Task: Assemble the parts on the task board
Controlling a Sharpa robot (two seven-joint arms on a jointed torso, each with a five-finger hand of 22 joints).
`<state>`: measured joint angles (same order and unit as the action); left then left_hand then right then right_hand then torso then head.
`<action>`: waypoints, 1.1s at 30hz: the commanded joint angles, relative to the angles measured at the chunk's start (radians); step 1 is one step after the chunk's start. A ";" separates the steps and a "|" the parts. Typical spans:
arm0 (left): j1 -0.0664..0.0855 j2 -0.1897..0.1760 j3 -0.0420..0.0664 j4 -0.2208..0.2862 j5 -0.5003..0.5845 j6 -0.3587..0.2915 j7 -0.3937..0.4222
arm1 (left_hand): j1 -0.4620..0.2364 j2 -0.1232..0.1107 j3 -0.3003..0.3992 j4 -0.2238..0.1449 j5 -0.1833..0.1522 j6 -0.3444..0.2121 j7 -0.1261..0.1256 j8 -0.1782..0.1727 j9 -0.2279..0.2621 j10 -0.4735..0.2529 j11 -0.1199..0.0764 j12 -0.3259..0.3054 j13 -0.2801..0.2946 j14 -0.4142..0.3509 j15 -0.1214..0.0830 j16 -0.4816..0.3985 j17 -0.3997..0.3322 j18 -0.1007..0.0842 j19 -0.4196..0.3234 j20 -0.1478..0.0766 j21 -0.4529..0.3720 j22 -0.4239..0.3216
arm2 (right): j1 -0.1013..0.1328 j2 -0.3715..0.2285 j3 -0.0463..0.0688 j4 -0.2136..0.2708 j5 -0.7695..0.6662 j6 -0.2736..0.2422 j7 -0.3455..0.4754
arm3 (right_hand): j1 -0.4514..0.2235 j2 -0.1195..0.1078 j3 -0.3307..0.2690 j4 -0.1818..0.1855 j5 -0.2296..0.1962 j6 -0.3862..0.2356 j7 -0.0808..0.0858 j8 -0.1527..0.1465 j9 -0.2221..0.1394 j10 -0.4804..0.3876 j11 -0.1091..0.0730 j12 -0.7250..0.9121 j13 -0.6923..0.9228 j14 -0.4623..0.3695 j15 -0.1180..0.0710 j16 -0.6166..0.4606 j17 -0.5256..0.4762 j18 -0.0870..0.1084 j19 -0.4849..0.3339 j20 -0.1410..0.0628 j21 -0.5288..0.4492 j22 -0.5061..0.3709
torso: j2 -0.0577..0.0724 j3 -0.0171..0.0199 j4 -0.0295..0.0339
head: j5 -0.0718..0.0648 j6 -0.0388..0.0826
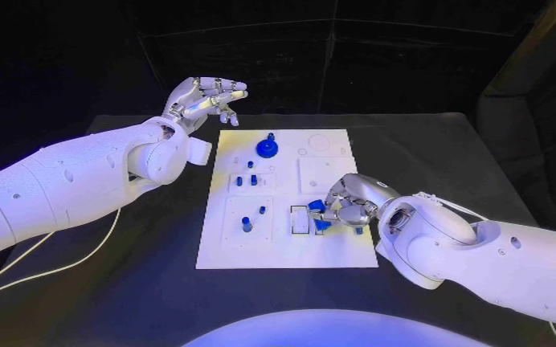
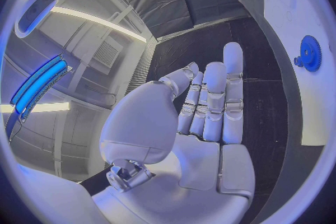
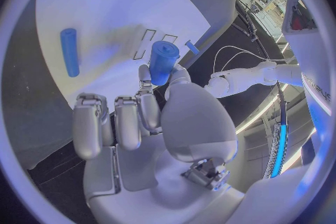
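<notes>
We see the right robot hand (image 1: 345, 202) low over the near part of the white board (image 1: 336, 255), pinching a short blue cylinder (image 3: 164, 63) between thumb and finger. The left robot hand (image 1: 209, 100) hangs released beside the board's far left corner, holding nothing, near the blue gear (image 1: 267, 148). To do this step well, we should keep the cylinder upright, bring it exactly above its place, then lower it slowly and let go only when it sits firmly.

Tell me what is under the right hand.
The right hand pinches a blue cylinder over the task board. Its fingers cover the board directly beneath.
</notes>
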<state>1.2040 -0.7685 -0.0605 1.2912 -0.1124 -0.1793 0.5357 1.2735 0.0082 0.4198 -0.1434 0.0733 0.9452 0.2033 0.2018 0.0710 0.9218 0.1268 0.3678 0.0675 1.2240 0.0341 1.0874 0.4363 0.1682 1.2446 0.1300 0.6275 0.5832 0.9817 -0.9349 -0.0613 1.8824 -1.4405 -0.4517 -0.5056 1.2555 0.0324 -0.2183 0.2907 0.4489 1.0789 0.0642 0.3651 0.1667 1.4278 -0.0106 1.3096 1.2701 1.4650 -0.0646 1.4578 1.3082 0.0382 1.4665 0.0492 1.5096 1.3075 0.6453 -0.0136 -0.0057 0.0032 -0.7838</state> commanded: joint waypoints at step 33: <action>0.002 0.006 0.001 0.000 0.003 0.012 0.003 | -0.004 0.006 -0.001 0.000 0.005 0.003 -0.003 0.004 0.001 -0.006 0.003 0.005 -0.001 -0.006 0.000 -0.005 -0.002 0.014 -0.007 -0.002 -0.007 -0.001 | 0.002 0.114 0.001 -0.068 -0.034 0.013 -0.095 | -0.247 -0.094 0.018 0.004 -0.360 -0.025 0.009 -0.027 0.086 -0.063 0.009 -0.180 -0.118 0.051 -0.001 -0.037 -0.039 0.002 -0.008 0.000 -0.037 0.121 | 0.000 0.0016 -0.0030 | 0.016 -0.002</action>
<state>1.2041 -0.7637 -0.0605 1.2908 -0.1123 -0.1782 0.5353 1.2735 0.0082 0.4199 -0.1434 0.0733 0.9452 0.2033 0.2018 0.0709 0.9219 0.1268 0.3678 0.0675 1.2240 0.0341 1.0873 0.4365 0.1682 1.2446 0.1300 0.6275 0.5835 0.9823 -0.8189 -0.0611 1.8105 -1.4454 -0.4159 -0.6010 1.0015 -0.0540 -0.2051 0.2939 0.0851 1.0626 0.0737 0.3407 0.2520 1.3717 -0.0018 1.1333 1.1516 1.4650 -0.0713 1.4248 1.2688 0.0382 1.4596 0.0427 1.4783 1.3074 0.6457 -0.0128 -0.0080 0.0188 -0.7847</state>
